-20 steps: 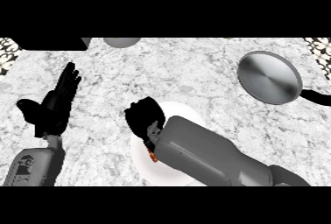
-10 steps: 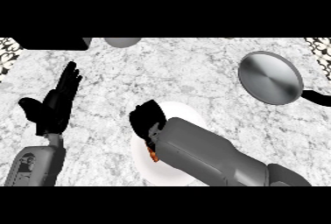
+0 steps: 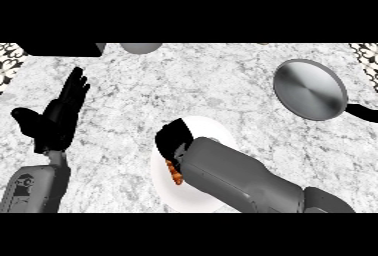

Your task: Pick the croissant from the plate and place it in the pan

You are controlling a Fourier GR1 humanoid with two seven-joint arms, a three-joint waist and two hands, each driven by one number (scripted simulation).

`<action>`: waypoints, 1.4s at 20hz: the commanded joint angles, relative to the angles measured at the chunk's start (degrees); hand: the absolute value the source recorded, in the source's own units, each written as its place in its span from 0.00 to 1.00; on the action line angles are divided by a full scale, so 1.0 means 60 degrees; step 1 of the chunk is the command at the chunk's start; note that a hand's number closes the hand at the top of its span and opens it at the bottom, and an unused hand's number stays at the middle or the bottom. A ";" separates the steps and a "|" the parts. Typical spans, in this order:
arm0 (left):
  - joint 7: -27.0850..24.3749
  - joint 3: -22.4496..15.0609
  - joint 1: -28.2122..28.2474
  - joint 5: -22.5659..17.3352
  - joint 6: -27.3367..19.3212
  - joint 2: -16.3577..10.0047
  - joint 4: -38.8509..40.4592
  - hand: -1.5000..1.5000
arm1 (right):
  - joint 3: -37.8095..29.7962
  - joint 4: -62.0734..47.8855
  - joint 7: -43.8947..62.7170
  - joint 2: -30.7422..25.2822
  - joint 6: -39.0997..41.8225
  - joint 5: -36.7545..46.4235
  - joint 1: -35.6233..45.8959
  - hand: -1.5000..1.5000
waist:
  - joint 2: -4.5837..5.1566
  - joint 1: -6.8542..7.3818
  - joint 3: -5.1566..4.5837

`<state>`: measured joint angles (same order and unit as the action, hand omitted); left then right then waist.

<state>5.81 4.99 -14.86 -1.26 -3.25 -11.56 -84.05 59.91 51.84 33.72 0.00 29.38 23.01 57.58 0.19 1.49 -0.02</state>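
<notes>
A white plate (image 3: 210,129) lies on the marble counter at the lower middle. My right hand (image 3: 172,139) is down on it, fingers curled over the plate's left part. Only a sliver of the orange-brown croissant (image 3: 176,173) shows beneath the wrist; the rest is hidden by the hand and forearm. Whether the fingers close round it cannot be seen. The grey pan (image 3: 309,89) sits at the upper right, its dark handle (image 3: 362,112) running off to the right. My left hand (image 3: 57,117) rests open at the left, fingers up.
A dark rectangular object (image 3: 63,48) and a grey round object (image 3: 140,47) lie at the counter's far edge. Patterned surfaces show at the top corners (image 3: 9,60). Bare marble stretches between the plate and the pan.
My right hand has shifted slightly to the right and down over the plate. The left hand has shifted slightly to the left; the pan has not moved.
</notes>
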 commanded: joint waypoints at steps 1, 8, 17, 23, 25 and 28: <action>-0.0027 -0.0256 0.0232 0.0237 -0.0333 0.0427 -0.0200 0.50 | 0.0625 -0.0036 0.0117 0.0000 -0.0306 -0.0058 -0.0612 0.00 | 0.0000 0.0012 0.0001; -0.0461 0.0271 0.0238 -0.0170 0.0457 -0.0228 0.0132 0.50 | 0.0526 -0.0336 -0.1611 -0.0004 0.0328 -0.0102 0.0154 1.00 | 0.0015 0.0018 -0.0002; -0.0011 0.0055 0.0316 0.0020 0.0157 0.0096 -0.0425 0.50 | 0.0154 -0.1048 -0.1659 -0.0005 -0.1250 0.0516 -0.0358 1.00 | -0.0011 -0.0043 0.0005; -0.0292 0.0282 0.0427 0.0094 -0.0011 0.0010 -0.0096 0.50 | -0.2723 -0.1119 0.1896 -0.0005 -0.4620 -0.0385 -0.0787 1.00 | -0.0138 -0.0440 0.0016; -0.0057 0.0221 0.0702 -0.0008 -0.0035 0.0170 -0.0319 0.50 | -0.2543 -0.0842 0.2501 -0.0003 -0.5757 0.0464 -0.0714 1.00 | -0.0173 -0.0380 0.0012; -0.0469 0.0087 0.0718 0.0195 -0.0047 0.0253 -0.0021 0.50 | -0.2353 -0.0249 0.3041 -0.0255 -0.7150 0.1694 -0.0177 1.00 | -0.0150 -0.0453 0.0003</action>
<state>3.73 6.22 -11.61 -0.48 -3.42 -10.86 -84.33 46.50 48.09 46.20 -0.85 -3.15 27.13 55.19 -0.65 -1.00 0.05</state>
